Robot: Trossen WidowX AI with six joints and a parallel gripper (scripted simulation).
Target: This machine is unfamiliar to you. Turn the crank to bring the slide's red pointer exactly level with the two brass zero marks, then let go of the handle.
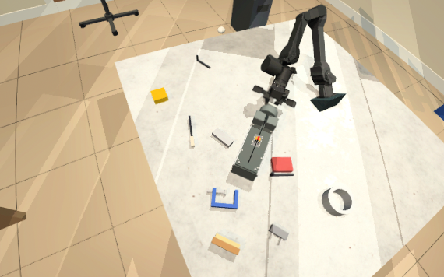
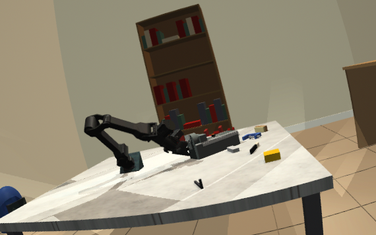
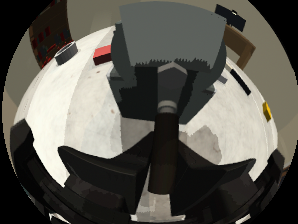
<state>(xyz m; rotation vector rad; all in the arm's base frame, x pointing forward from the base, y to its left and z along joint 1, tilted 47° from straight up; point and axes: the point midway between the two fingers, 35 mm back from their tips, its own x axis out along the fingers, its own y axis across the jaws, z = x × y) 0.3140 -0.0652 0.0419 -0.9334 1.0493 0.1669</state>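
The grey machine (image 1: 250, 151) (image 2: 215, 144) (image 3: 172, 32) stands on the table, a long body with a slot along its top. The red pointer (image 1: 258, 138) is in the slot, around the middle of the body, among small pale marks; whether it is exactly level with the brass zero marks is too small to tell. The dark crank handle (image 3: 164, 150) sticks out from the machine's near end in the wrist view. My gripper (image 3: 160, 136) (image 1: 267, 102) is shut on this handle, one finger on each side. The top and exterior views hide the handle behind the gripper.
A red block (image 1: 282, 164), a grey block (image 1: 222, 138) and a brush-like tool (image 1: 191, 131) lie beside the machine. A blue clamp (image 1: 225, 205), a grey ring (image 1: 336, 201), a yellow block (image 1: 159, 95) and a black hex key (image 1: 203, 62) lie farther off.
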